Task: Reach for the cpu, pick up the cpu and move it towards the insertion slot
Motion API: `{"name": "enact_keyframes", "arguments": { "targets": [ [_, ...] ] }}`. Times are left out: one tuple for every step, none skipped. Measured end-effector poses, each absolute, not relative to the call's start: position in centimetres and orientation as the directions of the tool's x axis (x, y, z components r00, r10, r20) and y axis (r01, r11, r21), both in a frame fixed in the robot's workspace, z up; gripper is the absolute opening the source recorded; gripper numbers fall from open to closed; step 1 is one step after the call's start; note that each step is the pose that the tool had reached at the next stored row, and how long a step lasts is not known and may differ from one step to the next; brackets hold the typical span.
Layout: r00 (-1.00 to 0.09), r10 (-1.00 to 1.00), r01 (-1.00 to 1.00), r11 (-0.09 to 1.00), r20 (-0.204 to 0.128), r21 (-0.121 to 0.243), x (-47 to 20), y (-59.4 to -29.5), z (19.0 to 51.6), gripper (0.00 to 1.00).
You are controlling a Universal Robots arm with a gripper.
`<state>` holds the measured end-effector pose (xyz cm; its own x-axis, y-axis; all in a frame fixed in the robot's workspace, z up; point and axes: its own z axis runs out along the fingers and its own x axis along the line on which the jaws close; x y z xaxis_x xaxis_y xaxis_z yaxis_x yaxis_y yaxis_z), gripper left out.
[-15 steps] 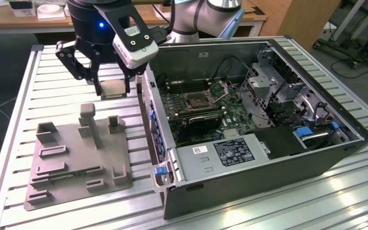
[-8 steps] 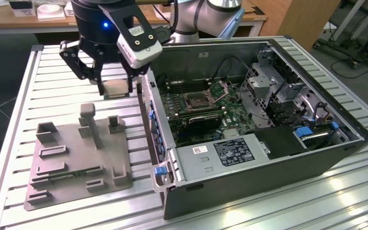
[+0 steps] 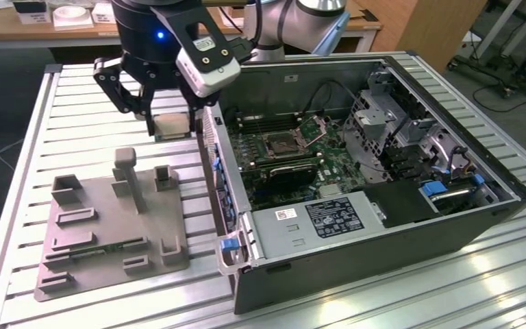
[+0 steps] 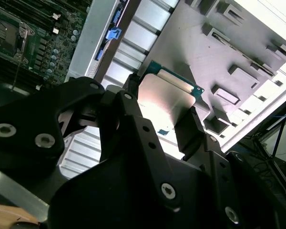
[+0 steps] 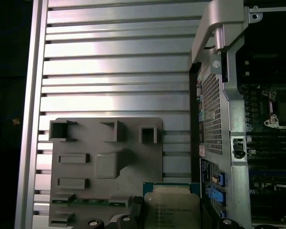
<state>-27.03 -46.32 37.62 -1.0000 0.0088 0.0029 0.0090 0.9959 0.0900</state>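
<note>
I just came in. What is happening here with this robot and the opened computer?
The arm's gripper is shut on the cpu and holds it in the air above the slatted table. It hangs near the grey plastic fixture, just outside the wall of the open computer case. The insertion slot on the motherboard lies to the exterior view's right of the cpu, with its hinged plate raised. The cpu is not yet over it.

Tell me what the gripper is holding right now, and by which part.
The gripper holds the cpu, pinched by two opposite edges between its fingers, with the metal top left uncovered.
</note>
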Motion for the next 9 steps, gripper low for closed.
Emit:
{"name": "enact_keyframes", "arguments": {
  "targets": [
    [-1.000,0.009,0.009,0.996,0.003,0.090,-26.98,-46.32,37.63,0.54],
    [-1.000,0.009,0.009,0.996,0.003,0.090,-26.93,-46.32,37.63,0.54],
    [-1.000,0.009,0.009,0.996,0.003,0.090,-26.88,-46.32,37.62,0.54],
    [-1.000,0.009,0.009,0.996,0.003,0.090,-26.82,-46.32,37.63,0.54],
    [-1.000,0.009,0.009,0.996,0.003,0.090,-26.76,-46.32,37.63,0.54],
    [-1.000,0.009,0.009,0.996,0.003,0.090,-26.71,-46.32,37.63,0.54],
    [-1.000,0.009,0.009,0.996,0.003,0.090,-26.65,-46.32,37.63,0.54],
    [-1.000,0.009,0.009,0.996,0.003,0.090,-26.59,-46.32,37.63,0.54],
    [-1.000,0.009,0.009,0.996,0.003,0.090,-26.53,-46.32,37.63,0.54]
  ]
}}
